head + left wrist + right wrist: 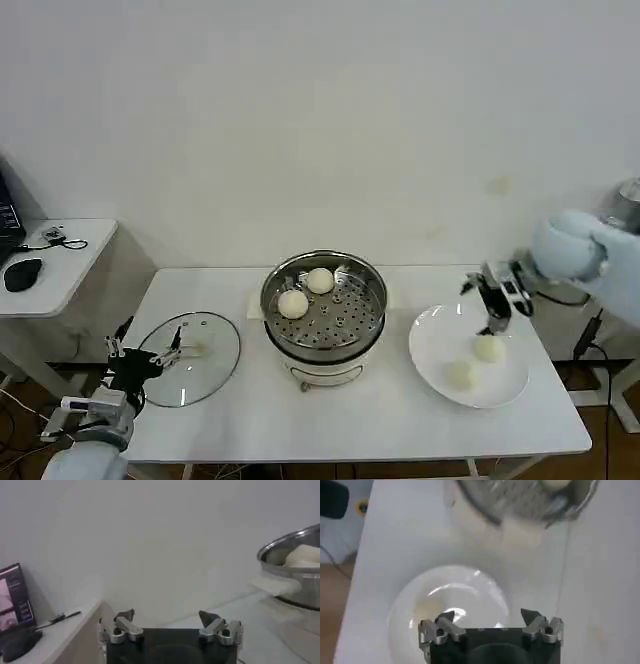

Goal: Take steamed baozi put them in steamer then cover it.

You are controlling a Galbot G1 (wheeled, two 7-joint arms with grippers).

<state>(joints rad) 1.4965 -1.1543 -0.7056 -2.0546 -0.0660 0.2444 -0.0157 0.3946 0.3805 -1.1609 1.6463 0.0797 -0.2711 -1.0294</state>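
Observation:
The steamer [322, 345] stands mid-table with two steamed baozi [320, 281] [293, 303] on its perforated tray. Two more baozi [489, 348] [461, 374] lie on a white plate [435, 340] at the right. My right gripper [493, 300] hangs open over the plate's far edge, well above the buns; its wrist view shows the open gripper [488, 615] over the plate [407, 615], with the steamer [520, 502] beyond. The cover [207, 367], a glass lid, lies flat at the left. My left gripper [140, 360] is open at the lid's left edge, and in its wrist view the gripper [166, 616] holds nothing, with the steamer [295, 567] off to one side.
A white side table [70, 285] with a black mouse [22, 272] and cables stands left of the main table. A screen [12, 597] sits on it. The table's front strip is bare, and a white wall closes the back.

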